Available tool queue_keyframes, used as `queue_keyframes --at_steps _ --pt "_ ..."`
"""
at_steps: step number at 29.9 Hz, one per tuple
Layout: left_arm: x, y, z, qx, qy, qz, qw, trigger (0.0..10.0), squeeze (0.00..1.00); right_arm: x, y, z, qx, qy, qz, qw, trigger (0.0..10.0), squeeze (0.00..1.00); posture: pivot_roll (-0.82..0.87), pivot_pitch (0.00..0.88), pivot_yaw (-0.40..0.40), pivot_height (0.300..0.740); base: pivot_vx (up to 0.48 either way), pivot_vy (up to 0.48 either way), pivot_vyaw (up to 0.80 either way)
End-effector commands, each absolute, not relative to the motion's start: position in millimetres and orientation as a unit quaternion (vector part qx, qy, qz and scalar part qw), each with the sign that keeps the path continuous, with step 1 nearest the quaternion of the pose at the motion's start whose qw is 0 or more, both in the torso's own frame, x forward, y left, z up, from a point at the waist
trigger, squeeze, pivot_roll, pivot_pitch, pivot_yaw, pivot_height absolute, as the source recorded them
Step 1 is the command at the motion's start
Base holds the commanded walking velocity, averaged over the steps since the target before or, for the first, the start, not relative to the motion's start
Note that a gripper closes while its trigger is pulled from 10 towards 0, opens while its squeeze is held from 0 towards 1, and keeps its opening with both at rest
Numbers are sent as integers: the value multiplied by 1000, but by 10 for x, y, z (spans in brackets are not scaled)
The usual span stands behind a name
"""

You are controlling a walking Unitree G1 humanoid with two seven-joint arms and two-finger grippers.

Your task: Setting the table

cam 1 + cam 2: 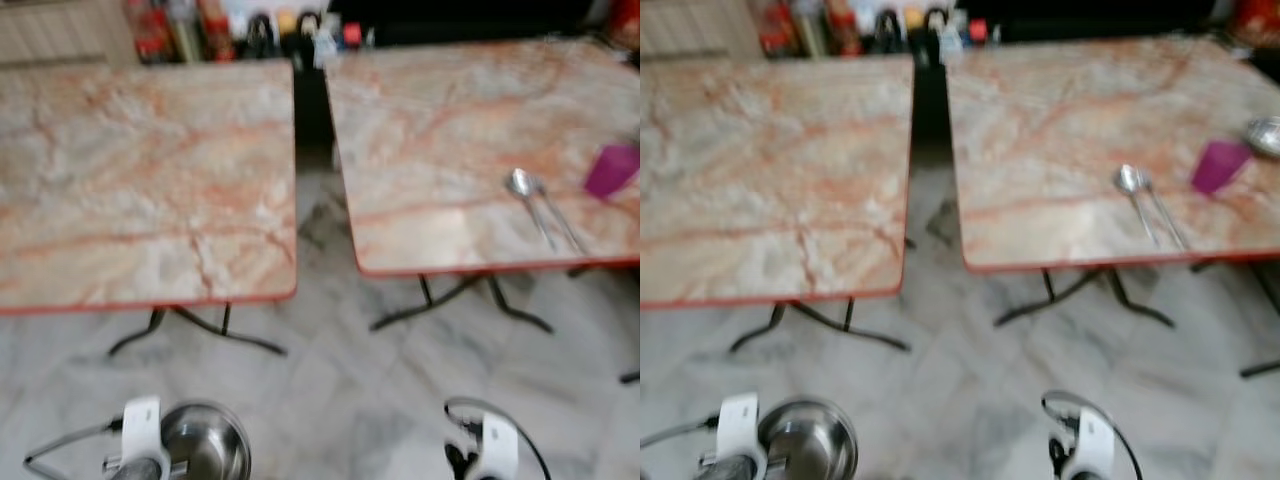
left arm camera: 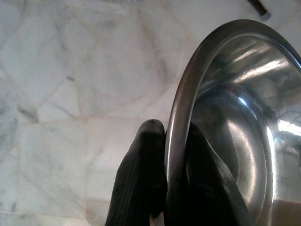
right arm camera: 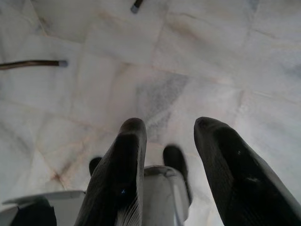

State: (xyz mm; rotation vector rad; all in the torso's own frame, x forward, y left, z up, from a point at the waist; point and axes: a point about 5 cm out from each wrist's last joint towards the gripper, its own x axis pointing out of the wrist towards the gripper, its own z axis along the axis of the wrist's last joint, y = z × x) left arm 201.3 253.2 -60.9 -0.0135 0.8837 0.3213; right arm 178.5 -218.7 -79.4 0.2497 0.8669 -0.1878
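Observation:
My left gripper (image 2: 171, 129) is shut on the rim of a steel bowl (image 2: 230, 122), held low over the floor; the bowl (image 1: 205, 440) appears at the bottom left of the head view. My right gripper (image 3: 171, 129) hangs open over the floor, holding nothing. On the right marble table (image 1: 440, 130) lie a spoon (image 1: 525, 195) with another utensil beside it and a purple cup (image 1: 612, 170). A second steel bowl (image 1: 1265, 135) sits at that table's far right edge. The left marble table (image 1: 140, 170) is bare.
A dark gap (image 1: 312, 120) separates the two tables, whose black metal legs (image 1: 460, 300) splay on the marble floor (image 1: 350, 390). Bottles and jars (image 1: 240, 30) stand along the back. The tables' red front edges lie just ahead of me.

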Motion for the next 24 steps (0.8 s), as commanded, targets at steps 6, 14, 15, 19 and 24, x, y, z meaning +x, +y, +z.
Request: queue_keyframes --at_steps 6,14,15,19,24 --pt "1776 2566 -725 -10 461 152 874 10000 0 1670 -2245 -836 117 434 -100 888 10000 0 -18 90 30 740 0 52 0" --pt "1781 2526 -732 -22 450 161 878 10000 0 1669 -2245 -836 117 434 -100 888 10000 0 -18 90 30 740 0 334 0" --pt "1781 2526 -732 -22 450 161 878 10000 0 1669 -2245 -836 117 434 -100 888 10000 0 -18 90 30 740 0 337 0" --pt "1990 2422 -649 -121 391 210 888 10000 0 1685 -2249 -828 119 431 -102 889 10000 0 -16 116 28 740 0 332 0" --pt "2087 2430 -593 -126 379 217 891 10000 0 1695 -2254 -823 120 429 -104 889 10000 0 -13 133 27 740 0 342 0"
